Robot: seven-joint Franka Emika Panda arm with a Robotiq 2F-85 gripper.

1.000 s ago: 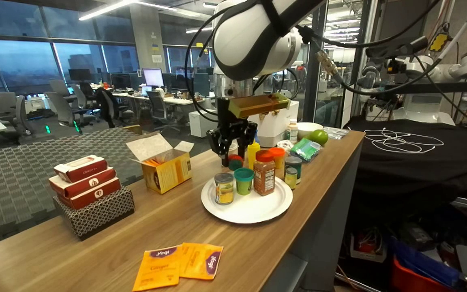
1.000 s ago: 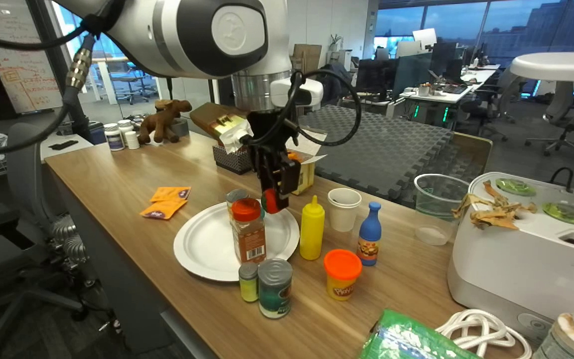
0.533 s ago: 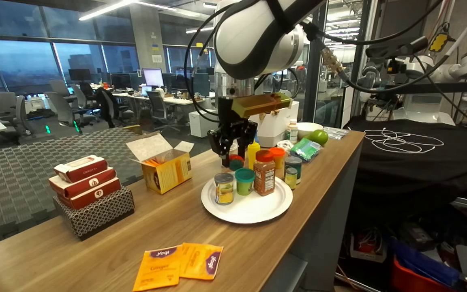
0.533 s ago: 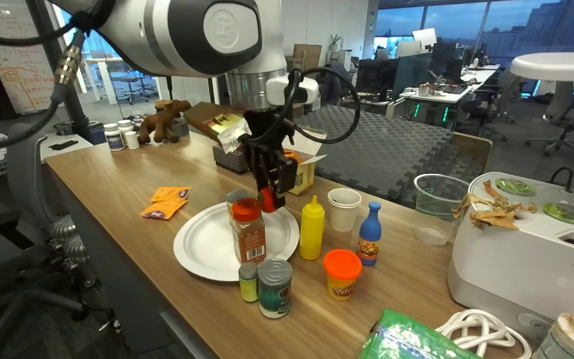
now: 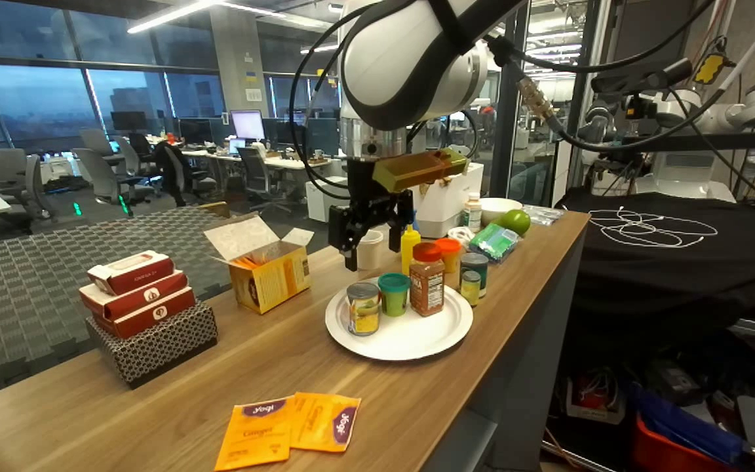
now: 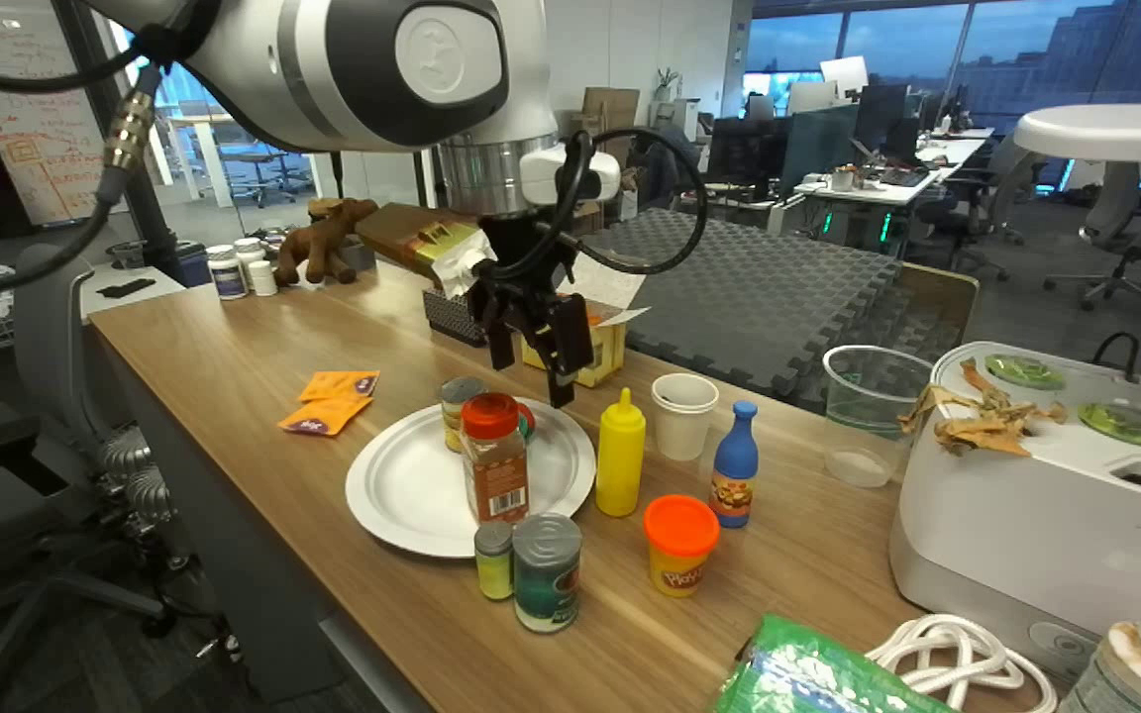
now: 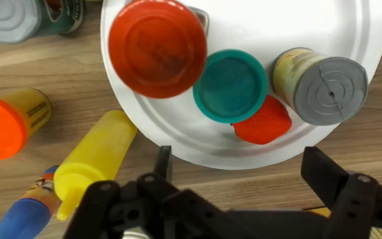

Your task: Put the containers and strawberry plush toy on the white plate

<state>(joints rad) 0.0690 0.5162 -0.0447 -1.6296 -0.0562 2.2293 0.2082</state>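
Observation:
The white plate (image 7: pixel 224 162) bears the brown red-capped spice bottle (image 5: pixel 427 282), a teal-lidded jar (image 7: pixel 230 86) and a grey-topped can (image 7: pixel 330 91). Between jar and can lies the red strawberry plush toy (image 7: pixel 264 122), near the rim; in an exterior view the spice bottle mostly hides it. My gripper (image 7: pixel 237 151) hangs above that rim, jaws wide apart around air. Off the plate stand the yellow squeeze bottle (image 6: pixel 620 456), the orange-lidded jar (image 6: pixel 679 550), a blue bottle (image 6: pixel 735 465), a short yellow-green jar (image 6: pixel 494 564) and a green can (image 6: pixel 547 574).
White cups (image 6: pixel 684 416) stand behind the yellow squeeze bottle. An open yellow box (image 5: pixel 271 278) and stacked red boxes (image 5: pixel 138 295) are on the table, with orange packets (image 5: pixel 289 426) at the front. A white appliance (image 6: pixel 1036 525) and a green package (image 6: pixel 808 673) sit farther along.
The gripper has opened and let go of the strawberry plush toy, which was between its fingers and now lies on the plate. The grey-topped can has shifted slightly.

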